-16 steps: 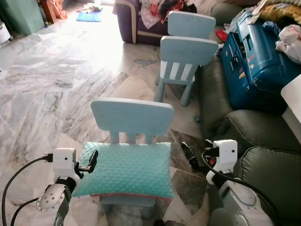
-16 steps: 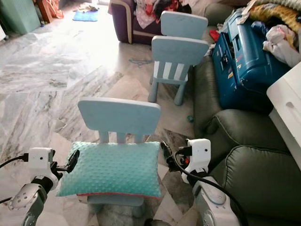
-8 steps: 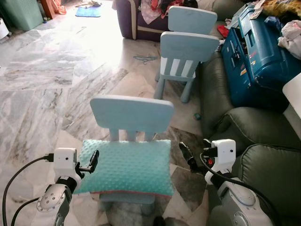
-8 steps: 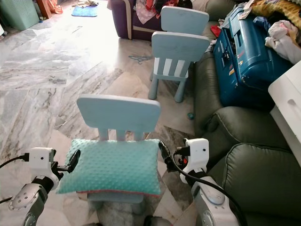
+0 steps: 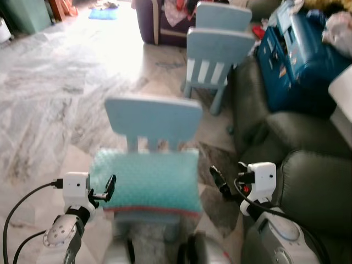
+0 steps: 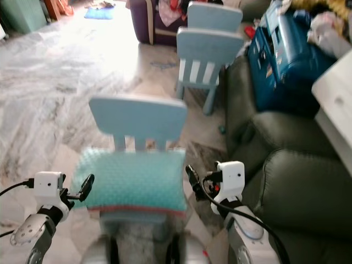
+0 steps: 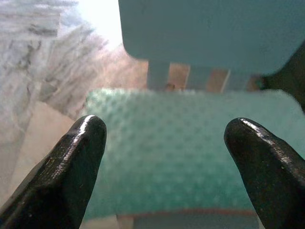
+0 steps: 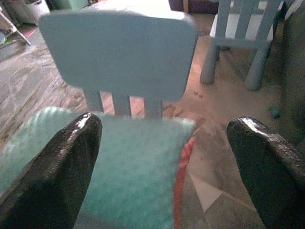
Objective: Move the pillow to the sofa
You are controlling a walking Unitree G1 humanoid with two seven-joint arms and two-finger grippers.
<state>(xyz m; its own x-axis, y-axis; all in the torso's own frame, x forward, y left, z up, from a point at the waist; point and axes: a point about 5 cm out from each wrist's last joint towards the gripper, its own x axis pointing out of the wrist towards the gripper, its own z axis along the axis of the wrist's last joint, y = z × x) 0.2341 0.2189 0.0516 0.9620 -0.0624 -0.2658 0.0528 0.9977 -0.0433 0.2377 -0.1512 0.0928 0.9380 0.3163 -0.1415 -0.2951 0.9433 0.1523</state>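
Note:
A teal dotted pillow (image 5: 147,180) with a red bottom seam lies flat on the seat of a small light-blue chair (image 5: 154,118) right in front of me. My left gripper (image 5: 109,186) hovers open just off the pillow's left edge. My right gripper (image 5: 218,178) is open beside the pillow's right edge, a small gap away. In the left wrist view the pillow (image 7: 186,143) lies ahead between the spread black fingers (image 7: 76,157). The right wrist view looks across the pillow (image 8: 128,157) toward the chair back. The dark green sofa (image 5: 308,176) stands to my right.
Two more light-blue chairs (image 5: 217,52) stand behind the first. A blue suitcase (image 5: 294,60) and loose clothes lie on the sofa's far part. A white table corner (image 5: 344,93) juts in at the right. Marble floor (image 5: 49,93) spreads open to the left.
The whole picture has blurred and shifted a little, so the camera moved; my own lower body now shows at the bottom edge. Both grippers are now nearer the pillow's front edge.

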